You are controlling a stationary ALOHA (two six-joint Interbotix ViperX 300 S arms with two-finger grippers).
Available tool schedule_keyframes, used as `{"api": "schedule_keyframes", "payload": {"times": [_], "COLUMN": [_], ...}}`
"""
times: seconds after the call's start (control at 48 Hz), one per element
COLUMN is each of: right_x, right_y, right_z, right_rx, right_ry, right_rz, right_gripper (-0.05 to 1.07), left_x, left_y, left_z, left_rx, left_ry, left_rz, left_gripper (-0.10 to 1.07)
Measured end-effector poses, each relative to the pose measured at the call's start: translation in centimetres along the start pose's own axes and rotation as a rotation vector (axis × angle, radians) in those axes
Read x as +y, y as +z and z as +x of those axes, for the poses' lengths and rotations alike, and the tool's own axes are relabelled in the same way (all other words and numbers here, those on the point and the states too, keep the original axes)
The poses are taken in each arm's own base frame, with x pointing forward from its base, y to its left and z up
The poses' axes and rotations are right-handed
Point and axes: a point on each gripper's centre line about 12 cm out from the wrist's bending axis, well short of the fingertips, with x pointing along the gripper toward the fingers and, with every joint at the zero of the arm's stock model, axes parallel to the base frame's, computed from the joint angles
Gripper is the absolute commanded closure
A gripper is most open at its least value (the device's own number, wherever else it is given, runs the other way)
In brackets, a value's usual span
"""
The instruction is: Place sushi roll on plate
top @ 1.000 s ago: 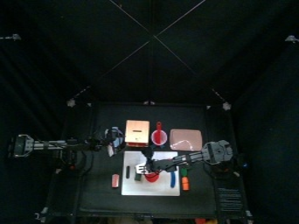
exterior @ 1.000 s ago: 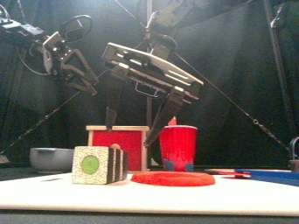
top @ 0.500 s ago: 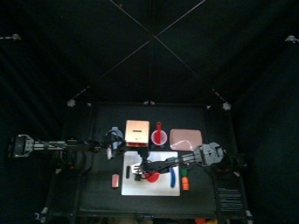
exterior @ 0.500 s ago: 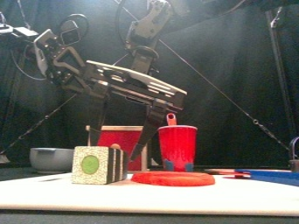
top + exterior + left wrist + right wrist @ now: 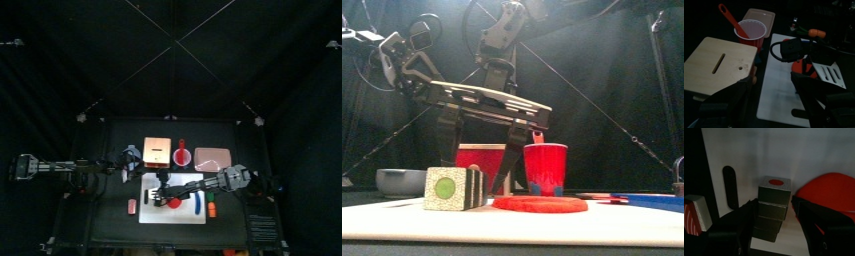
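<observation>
The sushi roll [image 5: 452, 188], a dark block with a cream and green end, stands on the white board [image 5: 516, 222]. In the right wrist view it [image 5: 771, 209] is a row of dark segments with a red dot on its end. My right gripper [image 5: 773, 205] is open and hangs over the roll, one jaw on each side; it also shows in the front view [image 5: 478, 165] and in the top view [image 5: 160, 191]. The pale pink plate [image 5: 214, 157] lies at the back right and also shows in the left wrist view [image 5: 759, 13]. My left gripper [image 5: 774, 84] is open and empty, resting left of the tan block.
A tan-orange block with a slot [image 5: 721, 60] and a red cup [image 5: 751, 29] holding a red spoon stand behind the board. A flat red disc [image 5: 827, 193] lies right beside the roll. A grey bowl [image 5: 400, 181] sits at the far left. A handle slot is cut through the board.
My right gripper has swung left and down, from tilted above the board to level over the sushi roll with its jaws around it. The left arm has moved a little.
</observation>
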Motion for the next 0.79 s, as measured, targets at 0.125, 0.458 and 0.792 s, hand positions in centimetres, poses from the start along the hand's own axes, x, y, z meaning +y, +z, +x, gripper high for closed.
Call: {"api": "schedule_keyframes", "payload": {"times": [0.125,0.458,0.792], "right_x": [0.3,0.5,-4.2], "right_y": [-0.1,0.9,2.3], "right_z": [0.1,-2.5,-9.4], "right_rx": [0.005,-0.059,-0.050], "right_ry": [0.004,0.016,-0.050], "right_rz": [0.004,-0.060,-0.137], "right_gripper": [0.32,0.32,0.32], "left_x": [0.0,0.3,0.3], "left_y": [-0.1,-0.1,-0.1], "left_z": [-0.1,-1.1,-1.1], "left_rx": [0.000,-0.025,-0.026], "left_ry": [0.002,0.015,0.019], "left_rz": [-0.001,-0.054,-0.119], "left_gripper": [0.02,0.02,0.02]}}
